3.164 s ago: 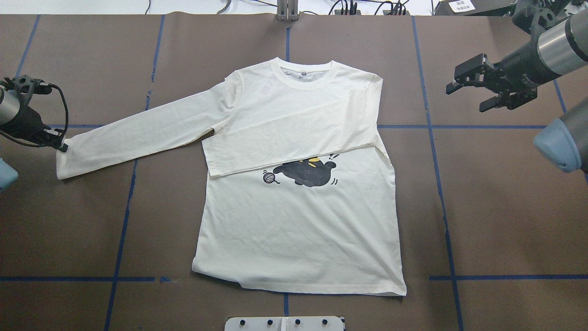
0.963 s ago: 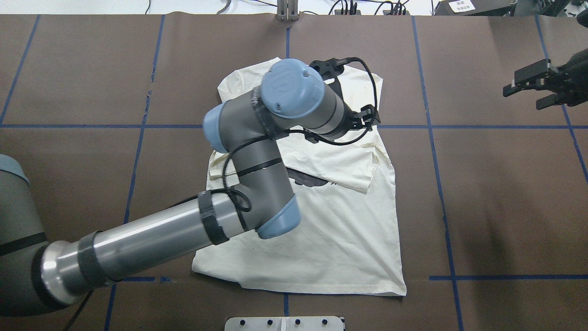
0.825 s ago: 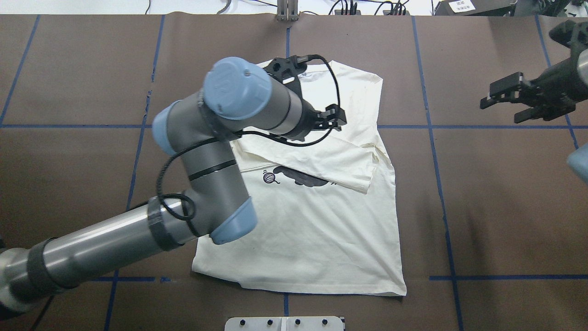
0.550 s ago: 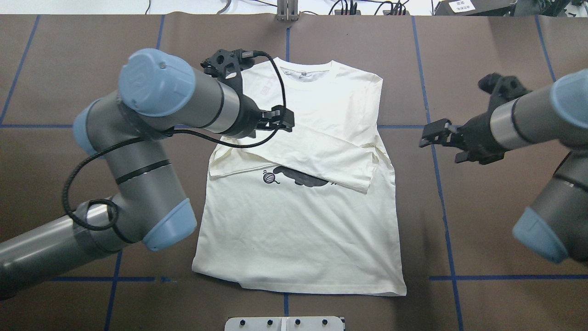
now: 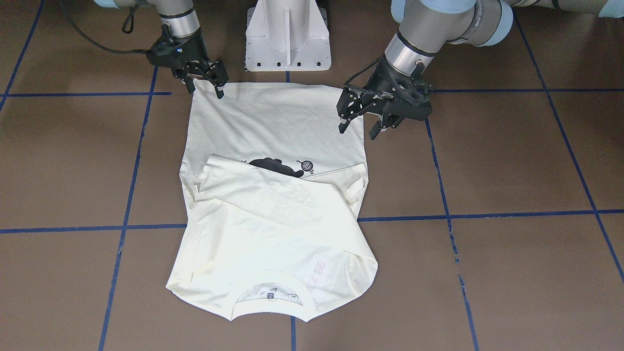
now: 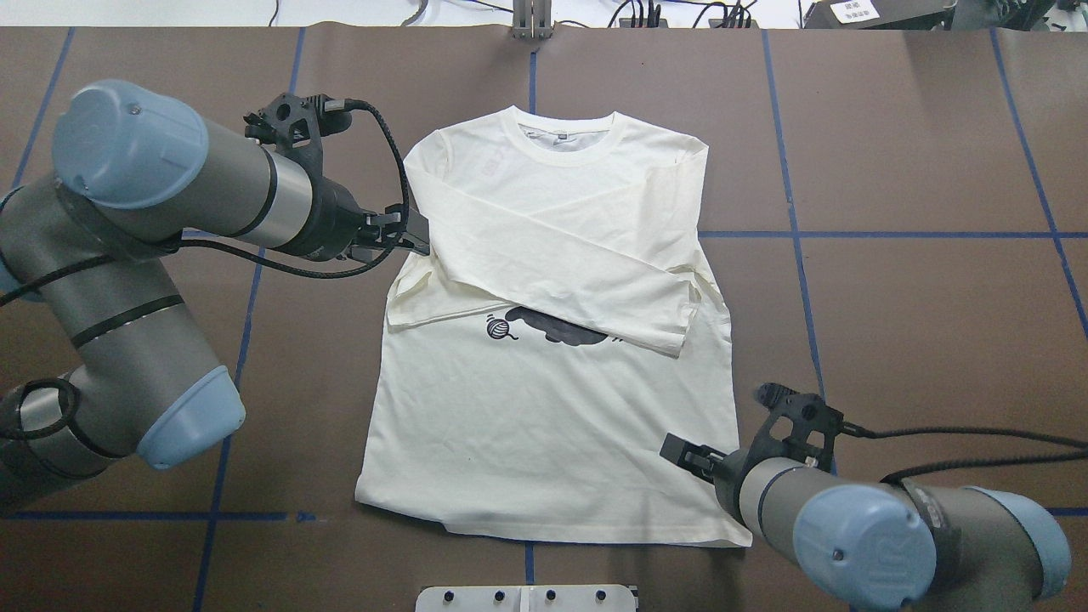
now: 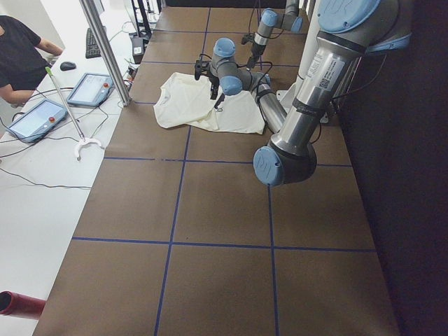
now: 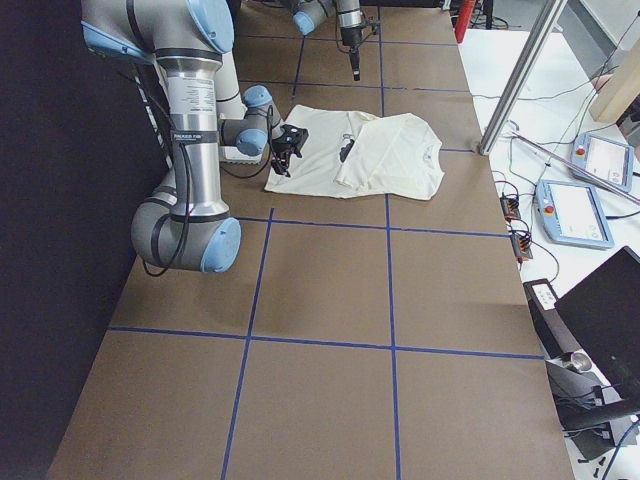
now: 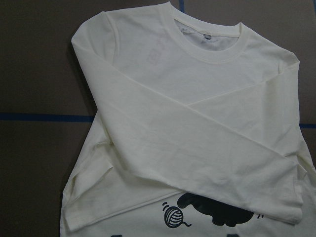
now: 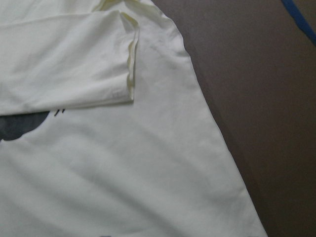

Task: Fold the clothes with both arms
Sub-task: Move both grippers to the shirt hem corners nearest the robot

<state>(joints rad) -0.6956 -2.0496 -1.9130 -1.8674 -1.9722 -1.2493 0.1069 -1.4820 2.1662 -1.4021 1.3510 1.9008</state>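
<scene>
Left claw (image 5: pixel 357 130) wide open, empty, side edge of shirt (image 5: pixel 273 117) just beneath; right claw (image 5: pixel 205 90) open, empty, hem corner right by its tips.

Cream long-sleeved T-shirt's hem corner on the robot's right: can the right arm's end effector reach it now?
Probably yes. The black two-finger right end effector hovers open just beside that cream hem corner, which lies flat and uncovered; nothing stands between.
</scene>
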